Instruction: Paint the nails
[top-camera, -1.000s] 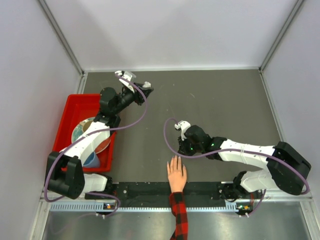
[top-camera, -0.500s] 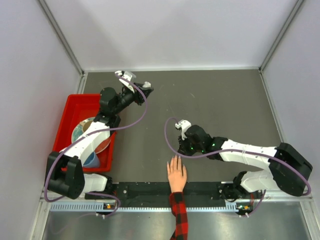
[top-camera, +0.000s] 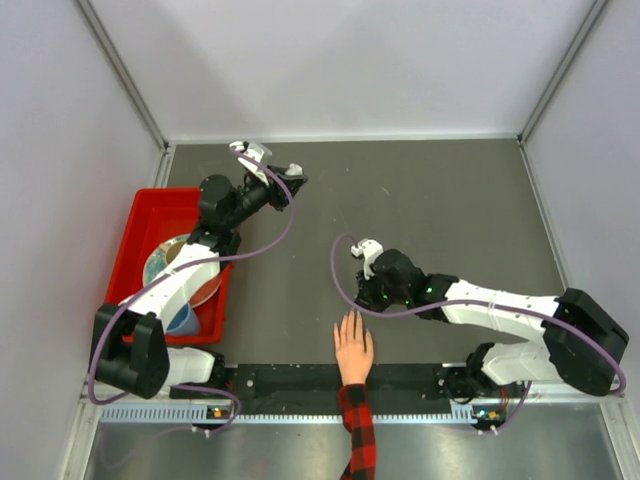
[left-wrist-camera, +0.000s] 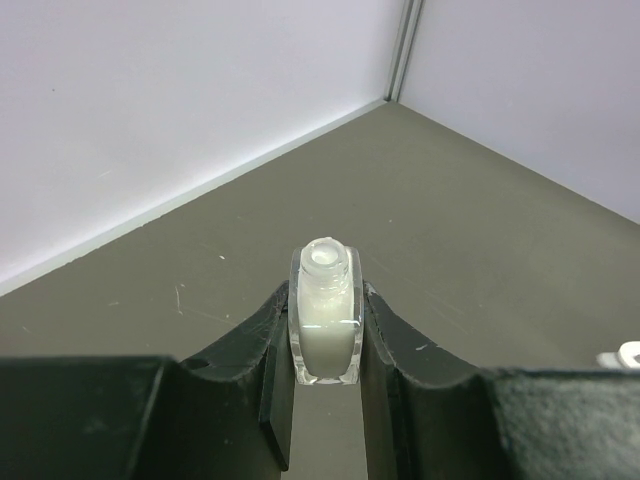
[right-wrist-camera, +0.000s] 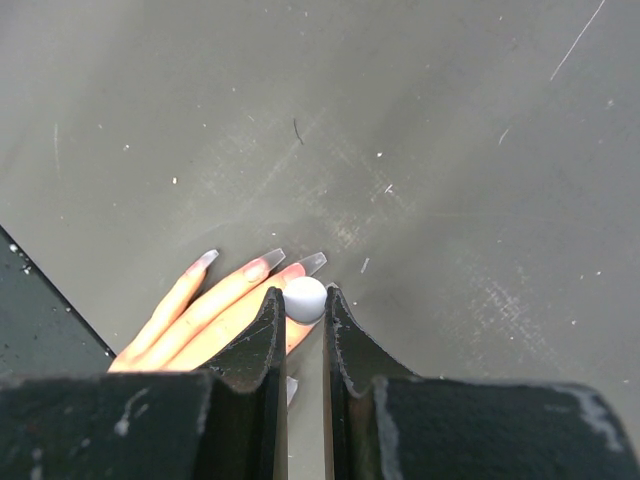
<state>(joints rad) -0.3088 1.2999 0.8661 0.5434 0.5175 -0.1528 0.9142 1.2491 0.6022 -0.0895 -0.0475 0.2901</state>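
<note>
- The right pincer (right-wrist-camera: 303, 295) is clenching a white round-topped cap (right-wrist-camera: 306, 302), likely the brush's, just above the fingertips.
- The left pincer (left-wrist-camera: 325, 296) is grasping the open polish bottle (left-wrist-camera: 325, 335), well apart.
- The nails (right-wrist-camera: 272, 257) are resting on the tabletop (right-wrist-camera: 450, 150) under the right pincer, the hand (right-wrist-camera: 215, 310) lying flat.
- No fresh coat is showing, so the painting is probably only starting.

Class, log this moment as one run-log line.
left gripper: shut on open bottle | right gripper: shut on white cap, near nails | hand: flat on table

left gripper (left-wrist-camera: 325, 302), right gripper (right-wrist-camera: 301, 296) both closed
</note>
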